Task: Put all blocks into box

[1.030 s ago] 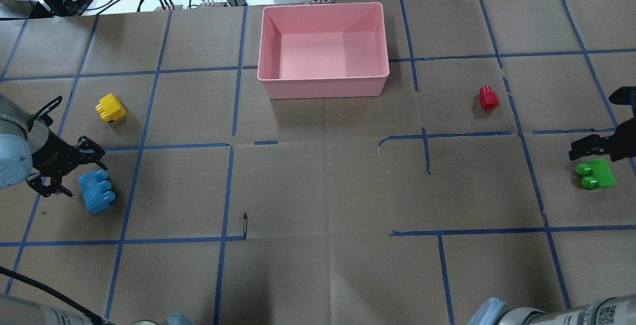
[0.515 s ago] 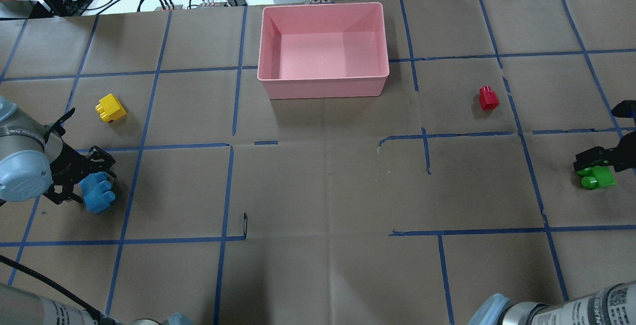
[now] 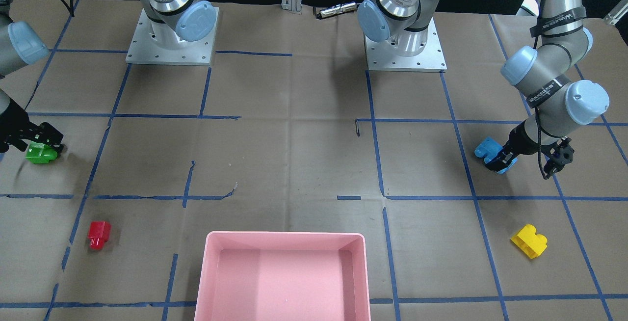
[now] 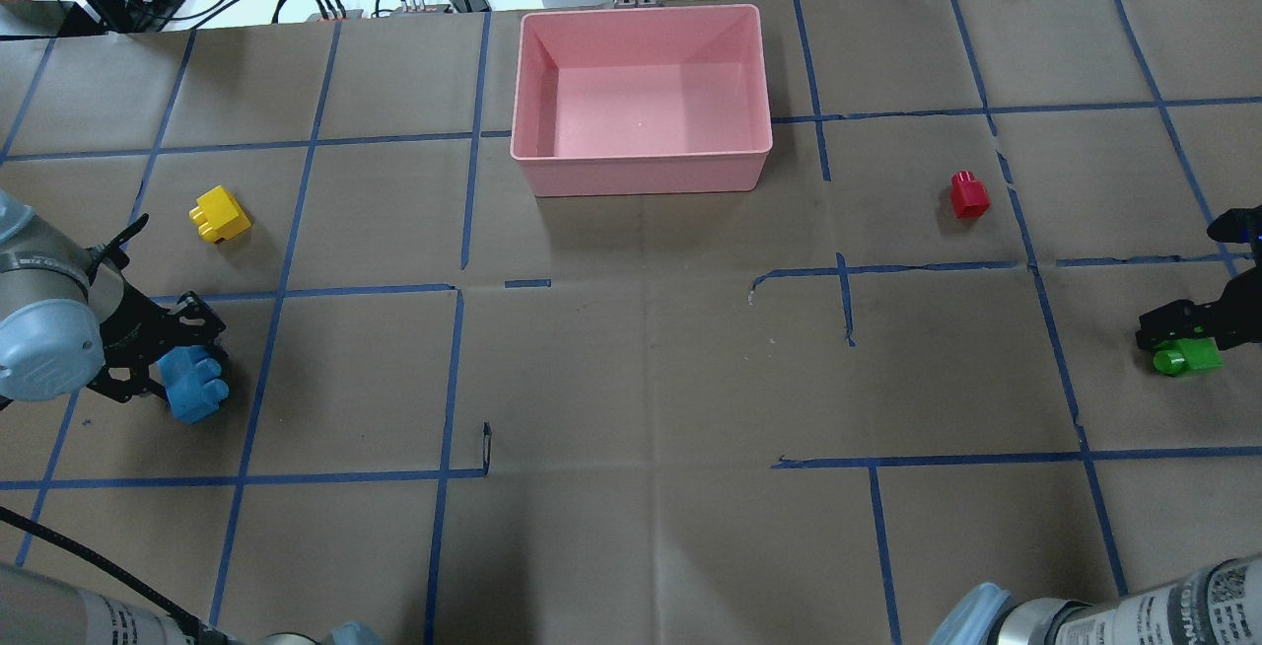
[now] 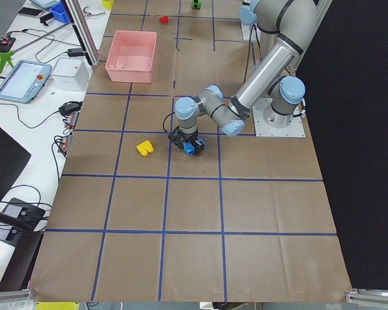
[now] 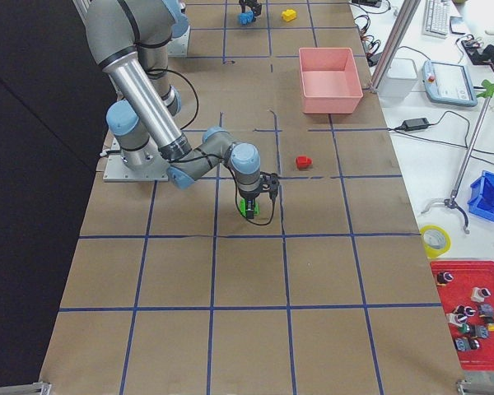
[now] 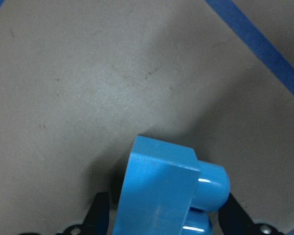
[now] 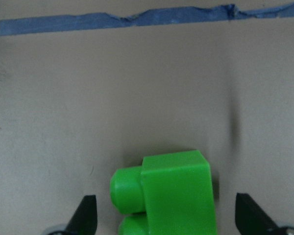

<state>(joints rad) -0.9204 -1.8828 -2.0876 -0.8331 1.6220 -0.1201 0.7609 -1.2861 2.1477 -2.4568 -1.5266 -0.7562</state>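
At the left edge of the table (image 4: 641, 379), which is covered in brown paper marked off with blue tape lines (image 4: 449, 369), the left gripper (image 4: 182, 361) is down low with the blue block (image 4: 202, 387) between its fingers. The wrist view shows both dark fingers just outside the block's opposite sides; the jaws are still closing and do not grip it yet. The block's studs point right, toward the middle of the table. The block still sits on the paper. The yellow block (image 4: 220, 214) lies on the paper farther from the robot than the blue one, well apart from it and free of either gripper. At the right edge of the table the right gripper (image 4: 1168, 324) is also lowered, astride the green block (image 4: 1191, 357). Its fingers stand spread wide, with a clear gap of bare paper showing on each side of the block, so it grips nothing. The green block lies on its side on the paper with its two studs pointing left, toward the table's middle, and from overhead its far part is hidden under the gripper. The red block (image 4: 969, 194) rests on the paper farther away and to the left of the green one, well apart from it. The pink box (image 4: 641, 170) stands at the far edge of the table near its middle, open side up, with no block inside it; all four blocks are outside it, two on each side.
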